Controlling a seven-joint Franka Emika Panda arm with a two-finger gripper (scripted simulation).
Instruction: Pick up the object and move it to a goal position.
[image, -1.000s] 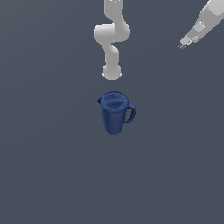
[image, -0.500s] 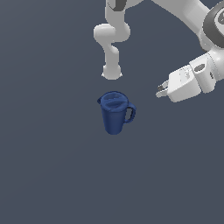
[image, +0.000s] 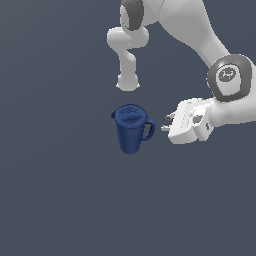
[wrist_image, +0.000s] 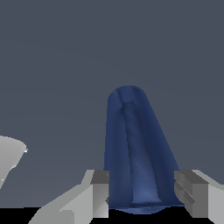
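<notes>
No readable txt, labels, brands or nos. anywhere. Checked pitcher (image: 131, 131) body & lid, my gripper (image: 165, 122), arm (image: 200, 40) links: all plain, unmarked in both ext. & wrist views, except a small unreadable logo mark on my arm's dark grey joint cap.

The pitcher (image: 132, 129) is dark blue, tall and round, and stands upright on the grey floor with its lid on. A small spout juts from the rim toward the exterior view's left; the loop handle sticks out on the opposite side, pointing at the fingers (image: 167, 122), near them but apart. In the wrist view the pitcher (wrist_image: 138, 153) lies between the spread fingers (wrist_image: 100, 192).
</notes>
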